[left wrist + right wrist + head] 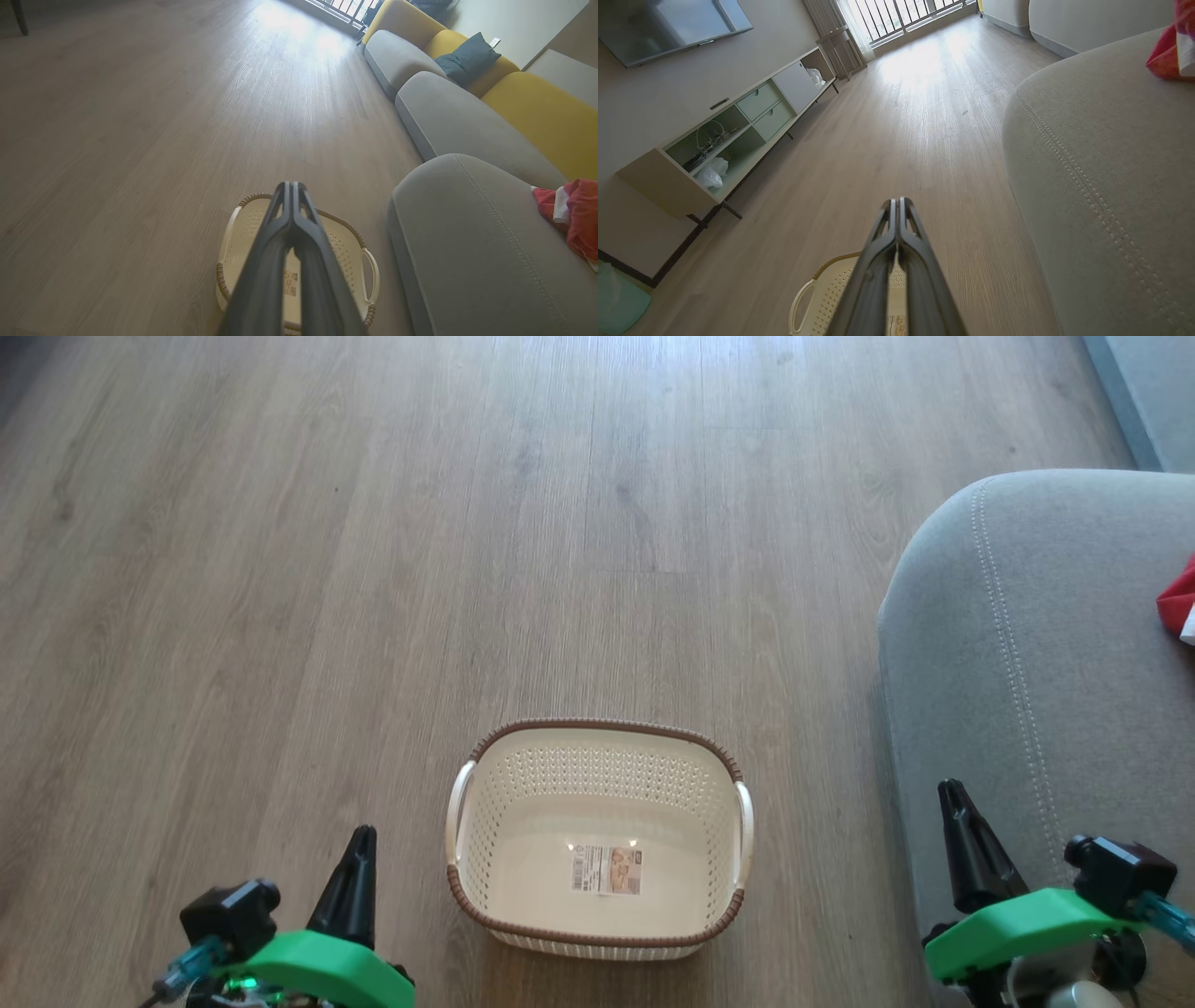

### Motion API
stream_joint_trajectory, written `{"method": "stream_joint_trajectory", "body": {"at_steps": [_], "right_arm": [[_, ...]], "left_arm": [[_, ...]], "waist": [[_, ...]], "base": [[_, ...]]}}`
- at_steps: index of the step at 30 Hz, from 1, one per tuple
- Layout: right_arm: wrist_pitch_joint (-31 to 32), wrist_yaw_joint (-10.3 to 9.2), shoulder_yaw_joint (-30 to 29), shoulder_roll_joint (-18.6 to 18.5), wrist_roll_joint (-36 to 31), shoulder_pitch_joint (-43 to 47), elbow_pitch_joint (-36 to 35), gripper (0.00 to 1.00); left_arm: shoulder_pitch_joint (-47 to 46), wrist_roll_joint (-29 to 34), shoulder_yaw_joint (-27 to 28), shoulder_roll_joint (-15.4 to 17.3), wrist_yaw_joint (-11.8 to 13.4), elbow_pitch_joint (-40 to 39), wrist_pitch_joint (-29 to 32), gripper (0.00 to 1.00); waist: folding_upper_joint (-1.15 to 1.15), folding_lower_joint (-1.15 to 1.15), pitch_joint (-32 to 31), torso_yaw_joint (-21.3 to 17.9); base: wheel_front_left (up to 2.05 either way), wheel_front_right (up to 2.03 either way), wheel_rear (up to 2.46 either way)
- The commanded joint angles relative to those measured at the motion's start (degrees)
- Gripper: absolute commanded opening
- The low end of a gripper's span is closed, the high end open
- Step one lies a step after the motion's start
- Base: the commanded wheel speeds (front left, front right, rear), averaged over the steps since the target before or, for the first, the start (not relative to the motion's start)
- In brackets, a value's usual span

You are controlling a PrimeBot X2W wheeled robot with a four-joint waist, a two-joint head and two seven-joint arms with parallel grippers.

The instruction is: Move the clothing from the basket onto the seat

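The cream basket [597, 840] with a brown braided rim stands on the wooden floor, and only the paper label shows on its bottom. Red clothing [1178, 602] with white trim lies on the grey seat [1036, 644] at the right edge; it also shows as a red and white heap [570, 214] on the seat [467, 242] in the left wrist view. My left gripper [359, 840] is shut, low and left of the basket. My right gripper [952, 795] is shut over the seat's front edge. Both hold nothing.
A wooden floor [373, 569] stretches ahead and left. Further sofa cushions, grey and yellow [537, 107], run along the right with a dark pillow [469, 60]. A low TV cabinet [728, 135] stands by the left wall under a screen.
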Motion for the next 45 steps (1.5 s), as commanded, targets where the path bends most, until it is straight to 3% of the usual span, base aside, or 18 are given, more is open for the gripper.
{"method": "stream_joint_trajectory", "body": {"at_steps": [1,45], "right_arm": [[0.33,0.00,-0.45,0.05,1.80,-3.14,-1.55,0.00],[7.36,-0.01,-3.27,0.83,28.79,-5.61,-0.86,0.00]], "left_arm": [[-3.32,-1.80,1.39,0.31,-0.25,-1.61,0.41,0.00],[-6.01,-29.52,5.85,0.65,-2.83,-0.82,7.24,0.00]], "waist": [[0.00,0.00,-0.01,-0.08],[0.00,0.00,-0.18,-2.38]], "base": [[0.00,0.00,0.00],[0.00,0.00,0.00]]}}
